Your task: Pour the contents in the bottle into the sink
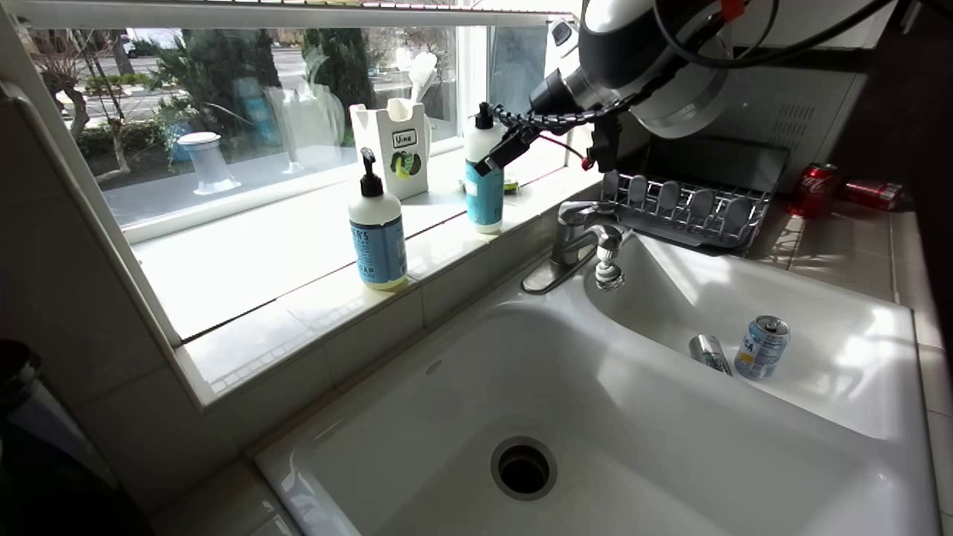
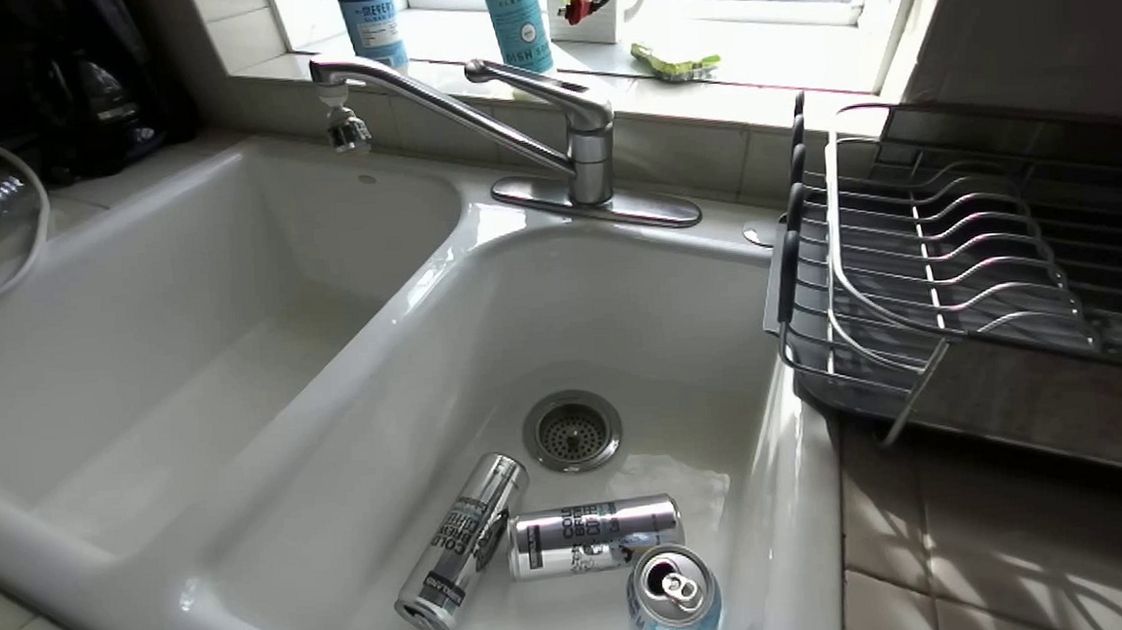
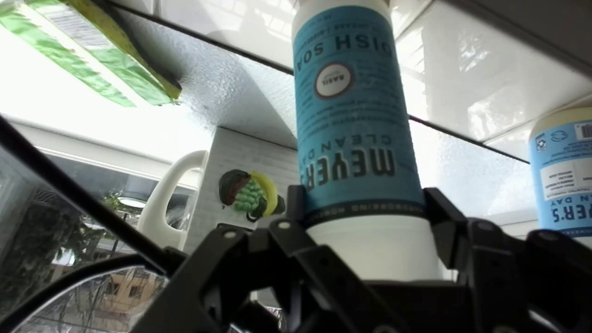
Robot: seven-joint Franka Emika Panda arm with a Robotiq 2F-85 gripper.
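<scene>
Large sink (image 2: 185,377) beside smaller basin (image 2: 638,296); latter holds two silver cans (image 2: 463,545) lying, blue can (image 2: 676,629) (opened) upright.

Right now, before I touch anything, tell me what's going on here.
The robot's gripper has the teal dish soap bottle between its fingers; whether they grip it, I can't tell. The bottle stands upright on the windowsill, not over the large sink basin, so it isn't pouring. Another soap bottle, with a blue label, stands apart on the same sill.

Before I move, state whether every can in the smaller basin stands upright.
No, a silver can lies on its side there.
</scene>
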